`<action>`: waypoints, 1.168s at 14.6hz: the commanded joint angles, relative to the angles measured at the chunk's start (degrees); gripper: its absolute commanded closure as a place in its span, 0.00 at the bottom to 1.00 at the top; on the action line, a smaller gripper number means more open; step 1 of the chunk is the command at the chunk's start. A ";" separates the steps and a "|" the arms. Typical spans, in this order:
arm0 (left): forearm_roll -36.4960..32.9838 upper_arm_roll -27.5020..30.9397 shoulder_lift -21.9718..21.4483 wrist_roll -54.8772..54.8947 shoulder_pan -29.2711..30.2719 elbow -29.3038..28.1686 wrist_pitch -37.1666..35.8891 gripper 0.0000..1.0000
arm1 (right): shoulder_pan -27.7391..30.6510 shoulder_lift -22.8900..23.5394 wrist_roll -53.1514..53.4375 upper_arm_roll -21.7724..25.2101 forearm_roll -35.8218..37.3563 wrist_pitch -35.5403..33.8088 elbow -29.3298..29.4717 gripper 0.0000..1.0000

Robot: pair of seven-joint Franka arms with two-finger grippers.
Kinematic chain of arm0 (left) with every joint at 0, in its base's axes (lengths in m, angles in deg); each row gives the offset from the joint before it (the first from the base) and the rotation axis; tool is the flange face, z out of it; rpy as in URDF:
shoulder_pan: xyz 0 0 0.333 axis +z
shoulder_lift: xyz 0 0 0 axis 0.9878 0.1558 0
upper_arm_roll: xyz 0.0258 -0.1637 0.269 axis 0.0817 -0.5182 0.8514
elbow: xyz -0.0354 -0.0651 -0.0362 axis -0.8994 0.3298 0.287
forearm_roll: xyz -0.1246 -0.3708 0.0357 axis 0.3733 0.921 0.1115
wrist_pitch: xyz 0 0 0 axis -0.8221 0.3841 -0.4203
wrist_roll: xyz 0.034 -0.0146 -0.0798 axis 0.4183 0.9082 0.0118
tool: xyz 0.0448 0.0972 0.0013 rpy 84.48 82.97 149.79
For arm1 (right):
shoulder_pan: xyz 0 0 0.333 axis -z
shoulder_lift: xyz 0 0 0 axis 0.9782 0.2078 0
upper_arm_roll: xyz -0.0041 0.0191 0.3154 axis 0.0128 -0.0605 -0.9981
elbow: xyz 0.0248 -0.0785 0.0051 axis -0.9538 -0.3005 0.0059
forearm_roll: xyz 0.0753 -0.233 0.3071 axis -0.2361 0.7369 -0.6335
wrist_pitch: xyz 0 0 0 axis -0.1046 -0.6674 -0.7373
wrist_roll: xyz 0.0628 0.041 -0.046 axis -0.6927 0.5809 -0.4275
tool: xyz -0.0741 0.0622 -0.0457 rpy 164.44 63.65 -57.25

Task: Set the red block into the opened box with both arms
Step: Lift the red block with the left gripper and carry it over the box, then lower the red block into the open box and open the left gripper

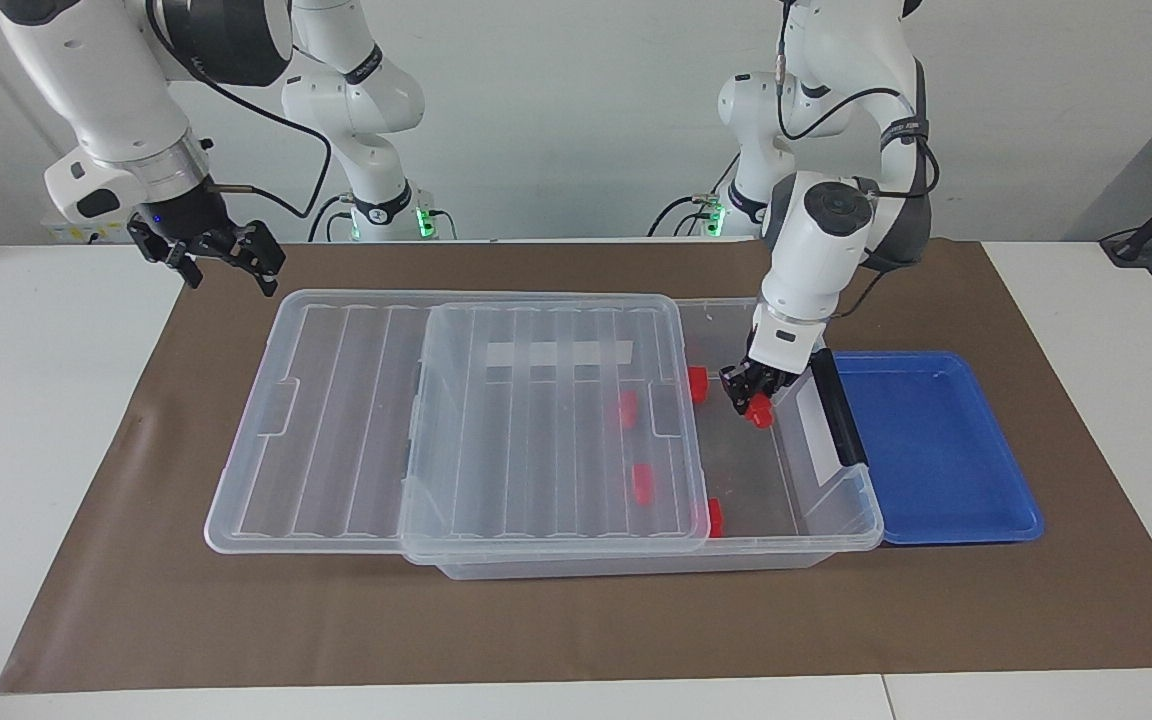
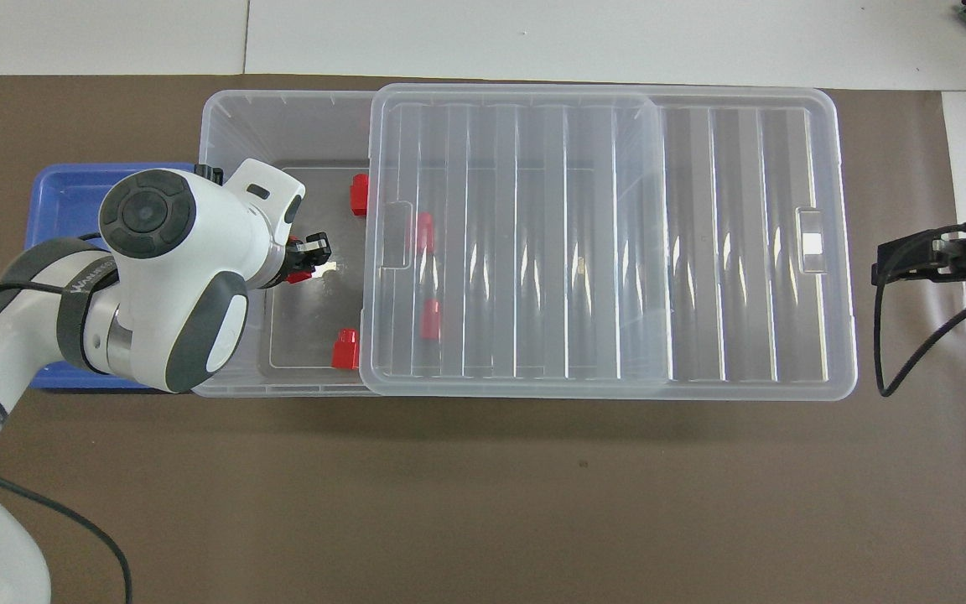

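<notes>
The task looks close to its end: four small bright red plastic blocks already lie on the floor of the large clear plastic storage box (image 1: 841,520), whose ribbed clear lid (image 1: 496,420) is slid toward the right arm's end so that the box stands open at the left arm's end. The fifth small red plastic block (image 1: 760,413) is inside the open part of the box (whether it touches the floor I cannot tell), clamped between the fingertips of the left end effector (image 1: 751,398). What seems left is to let go and lift out. The shallow blue plastic tray (image 1: 946,450) beside the box's black end handle (image 1: 838,408) holds no blocks. The left arm bends down steeply from its base, wrist tilted into the opening. The right end effector (image 1: 221,255) waits with fingers spread wide and empty, raised over the brown mat (image 1: 576,620) on the tabletop near the lid's corner.
</notes>
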 commanded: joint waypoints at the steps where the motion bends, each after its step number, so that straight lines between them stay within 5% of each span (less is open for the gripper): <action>1: -3.42 0.63 2.61 -0.63 -0.72 -0.80 3.69 1.00 | 0.52 -1.34 -1.39 -0.38 -1.48 1.18 -1.70 0.00; 15: -7.98 0.80 8.59 -1.86 -0.72 -3.00 12.31 1.00 | 0.61 -1.34 -1.39 -0.38 -1.48 1.18 -1.70 0.00; 16: -7.99 0.80 8.59 -1.86 -0.64 -3.00 12.31 0.94 | 0.61 -1.34 -1.39 -0.29 -1.48 1.18 -1.70 0.00; 17: -7.99 0.80 8.59 -1.86 -0.64 -3.00 12.31 0.33 | 0.61 -1.34 -1.39 -0.29 -1.48 1.18 -1.70 0.00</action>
